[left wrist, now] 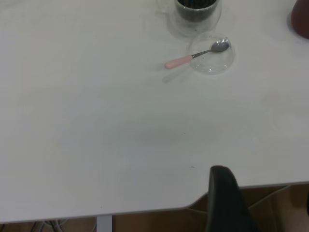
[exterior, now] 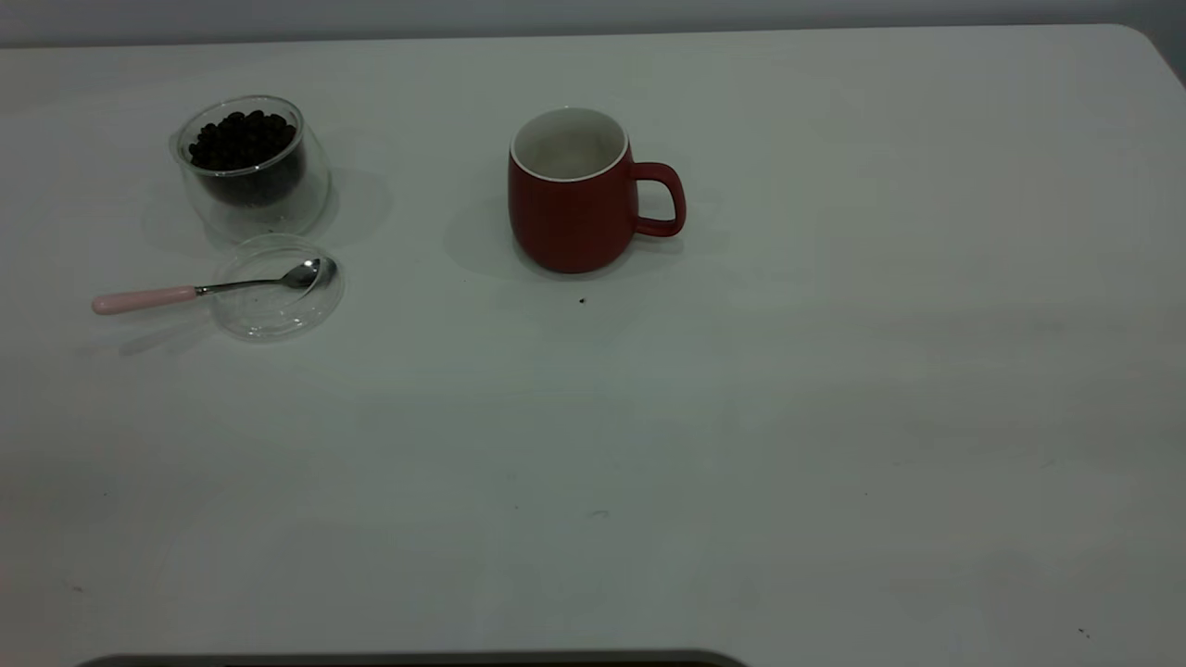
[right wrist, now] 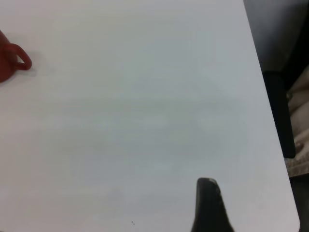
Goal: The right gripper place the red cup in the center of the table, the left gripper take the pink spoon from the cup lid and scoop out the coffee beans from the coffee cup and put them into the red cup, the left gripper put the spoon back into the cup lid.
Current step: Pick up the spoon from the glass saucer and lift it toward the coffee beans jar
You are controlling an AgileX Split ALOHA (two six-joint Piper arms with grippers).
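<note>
Neither arm is showing in the exterior view. Left gripper (left wrist: 231,203): only one black finger is showing in the left wrist view, sitting over the near table edge, well apart from everything; can't tell whether it's released or clenched, nothing seen in it. Right gripper (right wrist: 208,205): same story in the right wrist view, one black finger tip hovering above bare table (exterior: 741,417) near the right-hand edge, state can't be told.

Exterior view, near to far: near half of the table is carrying only a few dark specks. One speck (exterior: 582,300) is lying just at 6 o'clock of the red cup (exterior: 574,195). Cup lid (exterior: 276,285) is sitting at about 8 o'clock from the red cup, well apart. Pink spoon (exterior: 199,291) is resting across it, metal bowl inside the lid, pink handle sticking out over the rim toward 9 o'clock. Coffee cup (exterior: 252,167) is standing just at 12 o'clock of the lid, coffee beans (exterior: 243,139) filling it near the rim. Red cup is standing upright in the far half of the table, handle pointing to 3 o'clock, white inside looking empty.

Only the left wrist view is showing the table's near edge plus spoon, lid and coffee cup together; the red cup is just a clipped sliver there. The right wrist view is showing only the red cup's handle side and the table's right edge.
</note>
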